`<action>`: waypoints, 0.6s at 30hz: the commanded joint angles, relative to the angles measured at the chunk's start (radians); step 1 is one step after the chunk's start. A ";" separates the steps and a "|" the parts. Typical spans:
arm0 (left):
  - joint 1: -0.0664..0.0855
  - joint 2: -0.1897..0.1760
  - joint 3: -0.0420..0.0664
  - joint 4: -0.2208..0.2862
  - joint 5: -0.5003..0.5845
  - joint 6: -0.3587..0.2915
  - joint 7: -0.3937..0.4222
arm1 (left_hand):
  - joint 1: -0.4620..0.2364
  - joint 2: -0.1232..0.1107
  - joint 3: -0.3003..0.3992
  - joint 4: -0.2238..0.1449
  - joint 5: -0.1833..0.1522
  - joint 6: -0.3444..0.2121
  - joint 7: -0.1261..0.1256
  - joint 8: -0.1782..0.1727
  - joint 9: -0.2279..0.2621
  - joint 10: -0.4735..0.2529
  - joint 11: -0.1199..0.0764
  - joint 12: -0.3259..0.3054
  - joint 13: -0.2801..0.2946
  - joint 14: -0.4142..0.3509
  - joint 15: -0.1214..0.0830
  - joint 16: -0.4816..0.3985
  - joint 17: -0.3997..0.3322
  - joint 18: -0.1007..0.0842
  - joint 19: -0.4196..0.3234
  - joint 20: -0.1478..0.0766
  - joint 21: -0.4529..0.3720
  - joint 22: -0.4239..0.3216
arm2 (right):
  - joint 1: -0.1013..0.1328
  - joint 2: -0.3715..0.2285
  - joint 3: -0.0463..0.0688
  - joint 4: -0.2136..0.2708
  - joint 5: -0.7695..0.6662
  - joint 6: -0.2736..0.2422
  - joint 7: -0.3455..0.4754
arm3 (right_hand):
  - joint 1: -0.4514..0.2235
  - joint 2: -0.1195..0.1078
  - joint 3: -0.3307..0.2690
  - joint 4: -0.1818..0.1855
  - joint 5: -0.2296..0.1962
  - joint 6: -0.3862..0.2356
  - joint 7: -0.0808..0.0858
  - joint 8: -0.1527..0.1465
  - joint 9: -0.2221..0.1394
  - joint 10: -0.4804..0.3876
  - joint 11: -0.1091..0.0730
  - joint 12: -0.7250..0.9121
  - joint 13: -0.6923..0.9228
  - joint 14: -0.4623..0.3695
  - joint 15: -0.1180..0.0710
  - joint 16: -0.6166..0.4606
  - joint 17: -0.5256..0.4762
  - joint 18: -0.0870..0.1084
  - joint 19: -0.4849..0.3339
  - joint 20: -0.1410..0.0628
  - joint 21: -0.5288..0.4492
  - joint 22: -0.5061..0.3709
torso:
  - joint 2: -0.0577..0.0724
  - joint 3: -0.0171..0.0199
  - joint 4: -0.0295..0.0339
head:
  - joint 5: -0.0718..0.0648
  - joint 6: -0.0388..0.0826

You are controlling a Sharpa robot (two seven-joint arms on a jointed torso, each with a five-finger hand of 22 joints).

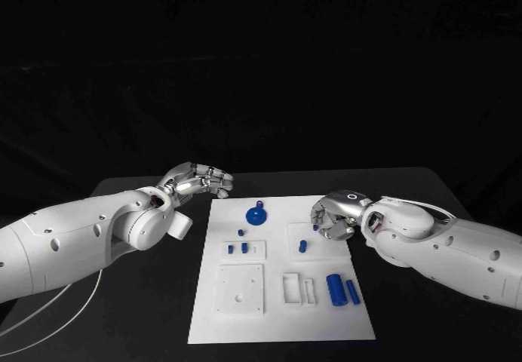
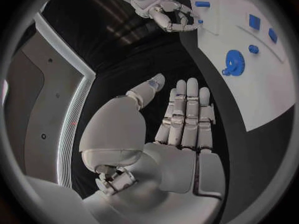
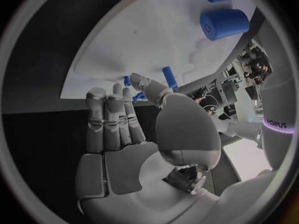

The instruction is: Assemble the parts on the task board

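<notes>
The white task board (image 1: 283,313) lies in the middle of the black table. On it a blue gear (image 1: 256,217) (image 2: 234,62) sits near the far edge, with small blue pegs (image 1: 237,247) and one more peg (image 1: 303,246) (image 3: 168,77) further in. Two blue cylinders (image 1: 342,290) (image 3: 224,24) lie side by side near the front right. My left hand (image 1: 199,181) (image 2: 184,119) hovers off the board's far left corner, fingers straight and holding nothing. My right hand (image 1: 335,216) (image 3: 118,129) is over the board's right edge, fingers apart, with nothing in it.
Raised white blocks stand on the board: a square plate with holes (image 1: 241,288) at the front left and a slotted holder (image 1: 296,289) beside the cylinders. Bare black table (image 1: 142,317) lies to either side of the board.
</notes>
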 commanded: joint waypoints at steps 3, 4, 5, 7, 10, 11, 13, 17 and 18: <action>0.002 -0.001 0.001 0.003 0.041 0.013 0.030 | -0.005 0.003 -0.001 -0.005 0.007 -0.009 -0.001 0.004 -0.001 0.001 0.003 -0.001 -0.002 -0.001 0.010 -0.012 0.003 -0.005 -0.004 0.004 -0.006 -0.001 | -0.003 0.011 0.000 -0.007 -0.075 -0.013 -0.041 | -0.002 -0.016 0.015 0.006 -0.013 0.006 0.003 -0.004 -0.002 0.017 -0.001 -0.014 -0.007 0.010 0.000 0.008 -0.004 0.083 0.012 -0.001 -0.006 0.006 | 0.000 0.0000 0.0005 | 0.001 -0.003; 0.002 -0.001 0.001 0.003 0.042 0.012 0.030 | -0.006 0.003 -0.001 -0.005 0.007 -0.009 -0.001 0.004 -0.001 0.001 0.003 -0.001 -0.002 -0.001 0.010 -0.014 0.003 -0.005 -0.004 0.004 -0.007 -0.001 | -0.004 0.012 0.000 -0.008 -0.077 -0.012 -0.041 | -0.002 -0.016 0.016 0.007 -0.014 0.006 0.003 -0.004 -0.002 0.018 -0.001 -0.015 -0.008 0.010 0.000 0.008 -0.005 0.083 0.012 -0.001 -0.006 0.006 | 0.000 -0.0001 0.0005 | 0.001 -0.004; 0.002 -0.002 0.001 0.003 0.043 0.012 0.029 | -0.006 0.003 -0.002 -0.005 0.007 -0.009 -0.001 0.004 -0.001 0.000 0.004 -0.001 -0.002 -0.001 0.010 -0.014 0.003 -0.005 -0.004 0.004 -0.007 -0.001 | -0.005 0.014 -0.001 -0.011 -0.078 -0.009 -0.042 | -0.002 -0.017 0.017 0.008 -0.016 0.006 0.003 -0.004 -0.003 0.020 -0.001 -0.017 -0.009 0.010 0.000 0.008 -0.005 0.083 0.013 -0.001 -0.007 0.006 | 0.000 0.0000 0.0004 | 0.001 -0.004; 0.002 -0.003 0.001 0.003 0.043 0.013 0.029 | -0.007 0.003 -0.002 -0.005 0.007 -0.010 -0.001 0.004 -0.001 0.000 0.004 -0.001 -0.003 -0.001 0.011 -0.016 0.004 -0.005 -0.005 0.005 -0.008 0.000 | -0.007 0.019 -0.003 -0.016 -0.082 -0.007 -0.043 | -0.004 -0.018 0.019 0.011 -0.018 0.007 0.003 -0.005 -0.003 0.022 -0.001 -0.019 -0.010 0.010 0.000 0.008 -0.006 0.083 0.014 -0.001 -0.007 0.006 | 0.001 -0.0002 0.0005 | 0.001 -0.005; 0.002 -0.003 0.001 0.003 0.043 0.015 0.026 | -0.008 0.003 -0.002 -0.005 0.007 -0.010 -0.001 0.005 -0.002 -0.001 0.004 -0.001 -0.003 -0.001 0.011 -0.018 0.005 -0.005 -0.005 0.005 -0.008 0.000 | -0.012 0.023 -0.005 -0.019 -0.087 -0.007 -0.047 | -0.006 -0.018 0.022 0.014 -0.021 0.008 0.003 -0.005 -0.003 0.025 -0.001 -0.022 -0.011 0.011 0.000 0.008 -0.007 0.083 0.015 -0.001 -0.008 0.006 | 0.000 0.0000 0.0001 | 0.002 -0.006; 0.002 -0.003 0.001 0.003 0.043 0.017 0.025 | -0.008 0.003 -0.002 -0.004 0.007 -0.010 -0.001 0.005 -0.002 -0.002 0.005 -0.001 -0.003 -0.001 0.011 -0.018 0.005 -0.005 -0.005 0.005 -0.009 0.000 | -0.013 0.024 -0.005 -0.020 -0.088 -0.007 -0.048 | -0.007 -0.017 0.024 0.017 -0.023 0.008 0.003 -0.004 -0.003 0.027 -0.001 -0.024 -0.012 0.011 0.000 0.009 -0.008 0.083 0.015 -0.001 -0.009 0.006 | 0.000 0.0001 -0.0002 | 0.003 -0.007; 0.002 -0.003 0.001 0.004 0.043 0.017 0.024 | -0.009 0.003 -0.002 -0.004 0.007 -0.010 -0.001 0.005 -0.002 -0.002 0.005 -0.002 -0.003 -0.001 0.011 -0.019 0.006 -0.005 -0.005 0.006 -0.009 0.000 | -0.013 0.026 -0.006 -0.021 -0.089 -0.006 -0.048 | -0.008 -0.017 0.027 0.020 -0.027 0.009 0.002 -0.005 -0.004 0.029 -0.001 -0.027 -0.013 0.011 0.000 0.009 -0.009 0.083 0.016 -0.001 -0.010 0.006 | 0.001 0.0001 -0.0002 | 0.003 -0.007; 0.002 -0.003 0.001 0.003 0.043 0.018 0.021 | -0.009 0.003 -0.002 -0.004 0.007 -0.010 -0.001 0.005 -0.002 -0.002 0.005 -0.002 -0.003 -0.001 0.011 -0.019 0.006 -0.005 -0.005 0.006 -0.009 0.000 | -0.013 0.029 -0.006 -0.021 -0.089 0.000 -0.047 | -0.009 -0.018 0.029 0.023 -0.029 0.010 0.002 -0.004 -0.004 0.031 -0.002 -0.028 -0.014 0.011 -0.001 0.009 -0.009 0.083 0.017 -0.001 -0.010 0.006 | 0.000 -0.0001 -0.0004 | 0.003 -0.010; 0.002 -0.003 0.001 0.003 0.043 0.019 0.020 | -0.009 0.003 -0.002 -0.004 0.007 -0.010 -0.001 0.005 -0.002 -0.003 0.005 -0.002 -0.003 -0.001 0.011 -0.020 0.006 -0.005 -0.005 0.006 -0.009 0.000 | -0.013 0.029 -0.007 -0.021 -0.088 0.003 -0.046 | -0.009 -0.018 0.031 0.024 -0.031 0.010 0.002 -0.004 -0.004 0.033 -0.002 -0.029 -0.014 0.011 -0.001 0.009 -0.010 0.083 0.017 -0.001 -0.010 0.006 | 0.001 -0.0003 -0.0003 | 0.003 -0.011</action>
